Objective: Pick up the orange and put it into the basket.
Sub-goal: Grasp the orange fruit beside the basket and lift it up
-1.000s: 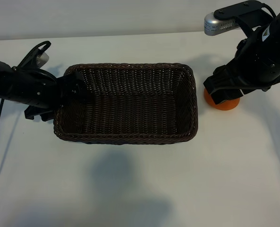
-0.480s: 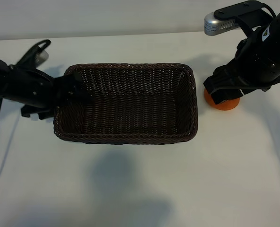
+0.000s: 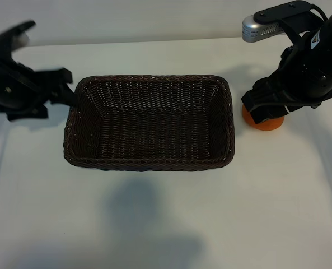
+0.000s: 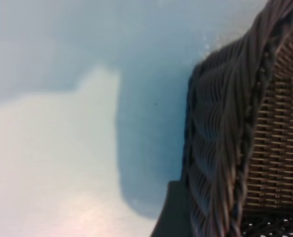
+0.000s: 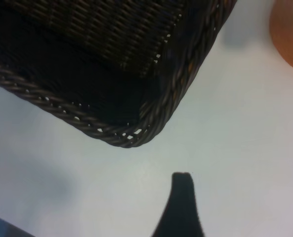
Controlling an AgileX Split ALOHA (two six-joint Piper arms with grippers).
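The dark-brown wicker basket (image 3: 149, 162) sits mid-table, with nothing inside. To its right lies the orange (image 3: 262, 122), mostly hidden under my right gripper (image 3: 268, 112), which hangs over it, open. In the right wrist view the orange (image 5: 290, 34) shows only at the frame's edge, apart from the one dark finger (image 5: 183, 200) in view and beside the basket's corner (image 5: 136, 133). My left gripper (image 3: 68, 89) is open just outside the basket's left rim. Its fingers (image 4: 173, 212) are in the air, clear of the basket (image 4: 225, 148).
The white table (image 3: 166, 224) stretches wide in front of the basket. The right arm's silver-and-black body (image 3: 300, 50) rises behind the orange. The left arm (image 3: 14, 78) reaches in from the left edge.
My left arm has drawn back to the left and lifted away from the basket's left rim. The right arm, the orange and the basket have stayed put.
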